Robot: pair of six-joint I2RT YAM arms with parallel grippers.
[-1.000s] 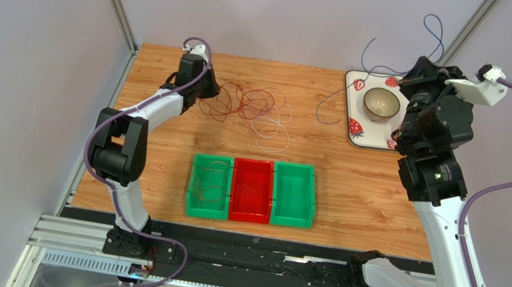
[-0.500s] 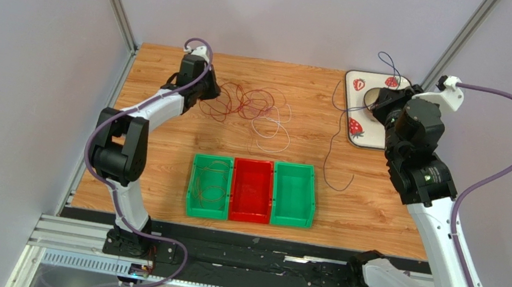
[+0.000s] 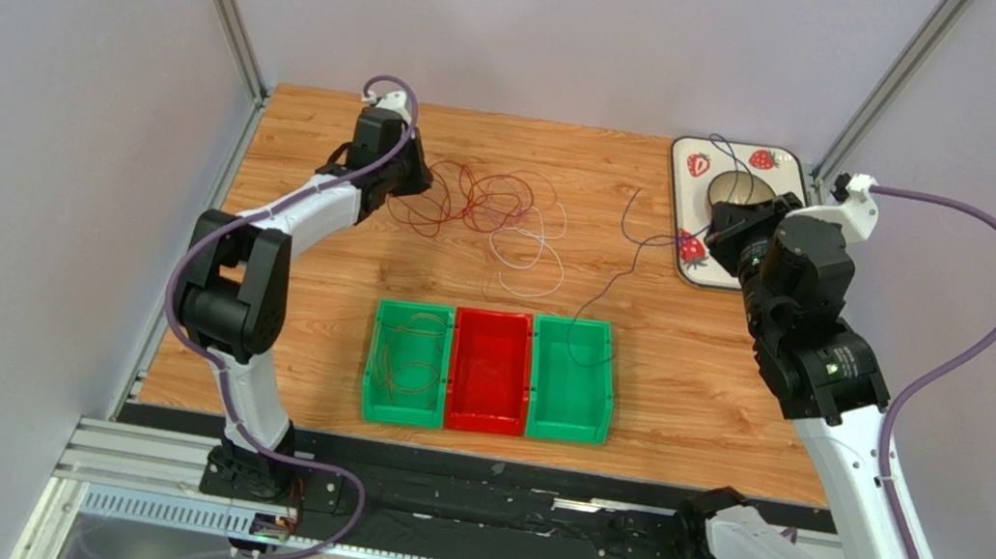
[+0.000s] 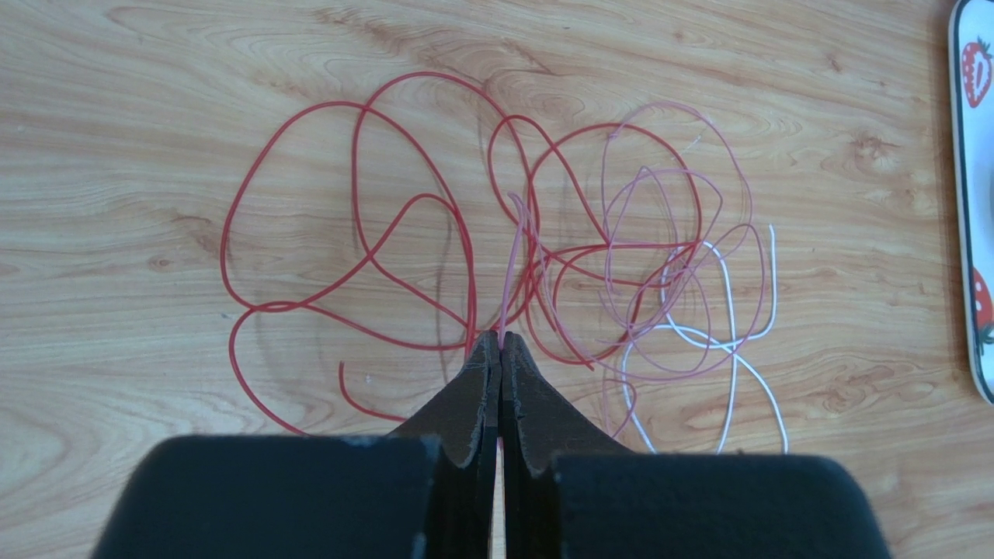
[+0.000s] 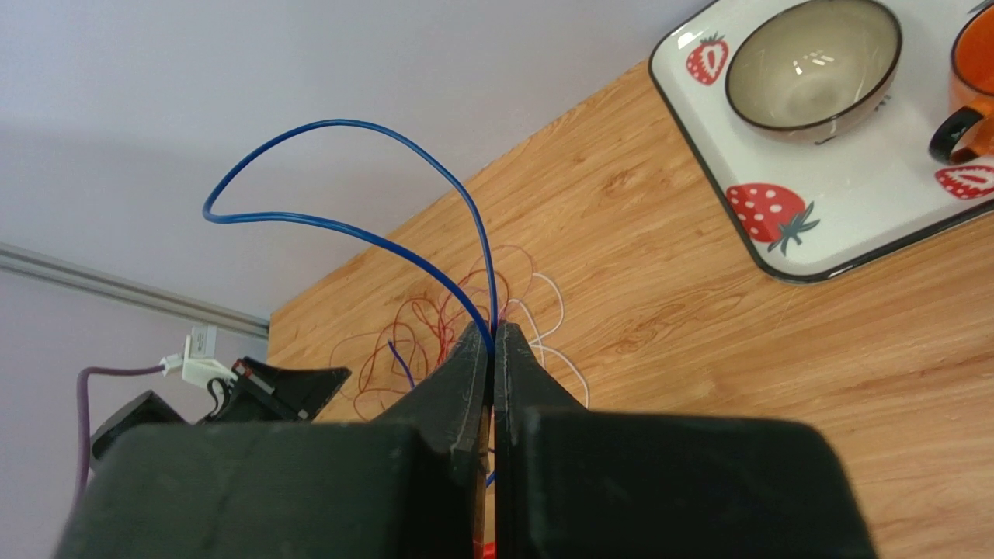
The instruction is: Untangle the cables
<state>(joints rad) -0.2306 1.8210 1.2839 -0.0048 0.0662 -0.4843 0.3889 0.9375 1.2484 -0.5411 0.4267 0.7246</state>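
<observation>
Left hand (image 4: pixel 499 340) was closed at the far left of the worktop (image 3: pixel 305 340), fingertips pinched on a thin pink cable (image 4: pixel 653 186) strand that ran straight up out of the tips into the tangle. A red strand reached right beside the tips too; couldn't tell if it was also caught. The tangle of cables (image 3: pixel 485 205) lay flat on the wood just right of that hand: red cable (image 4: pixel 350 233) loops on the left side, pink loops in the middle and right, white cable (image 4: pixel 723 349) loops at the near right edge, all overlapping. Right hand (image 5: pixel 492 332) was closed on a blue cable (image 5: pixel 350 120), held up off the worktop near the strawberry tray (image 3: pixel 686 255) at the far right corner. In the wrist view the blue strand rose from the tips in a tall loop and came back down. From overhead it trailed from the hand leftward and down toward the bins, its end over the right green bin (image 3: pixel 610 383); touching or not, couldn't tell. Three bins sat side by side at the near middle: left green bin (image 3: pixel 373 357), red bin (image 3: pixel 456 362), right green bin. A thin brown-orange cable (image 3: pixel 414 348) was coiled inside the left green bin. The tray held a beige bowl (image 5: pixel 813 61) and an orange cup (image 5: pixel 968 70), cup cut off at the frame edge.
</observation>
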